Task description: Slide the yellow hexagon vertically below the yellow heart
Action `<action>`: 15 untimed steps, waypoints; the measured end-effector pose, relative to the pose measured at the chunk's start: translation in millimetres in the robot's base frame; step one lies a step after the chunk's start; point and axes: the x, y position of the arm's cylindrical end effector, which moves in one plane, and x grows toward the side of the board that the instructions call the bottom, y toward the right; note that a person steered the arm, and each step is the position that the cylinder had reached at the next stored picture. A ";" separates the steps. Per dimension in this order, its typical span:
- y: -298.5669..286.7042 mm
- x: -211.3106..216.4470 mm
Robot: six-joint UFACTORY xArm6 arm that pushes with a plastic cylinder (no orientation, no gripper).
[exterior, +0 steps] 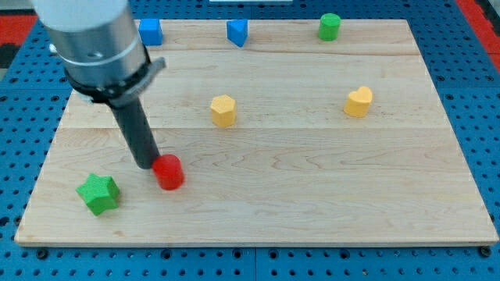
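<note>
The yellow hexagon (223,110) stands on the wooden board (312,179), a little left of the middle. The yellow heart (358,101) stands far to its right, at about the same height in the view. My tip (146,165) rests on the board at the lower left, touching or nearly touching the left side of a red block (169,172). The tip is well to the lower left of the hexagon and far from the heart.
A green star (98,193) lies near the lower left corner. Along the top edge stand a blue cube (150,32), a blue block (237,32) and a green cylinder (330,26). The arm's grey body (90,39) covers the upper left corner.
</note>
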 end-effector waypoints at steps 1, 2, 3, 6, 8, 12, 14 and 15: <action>36.6 23.3; 56.8 31.5; 111.6 40.3; 26.6 -109.8; 136.9 -90.3; 230.6 -8.6; 191.6 0.1; 191.3 8.7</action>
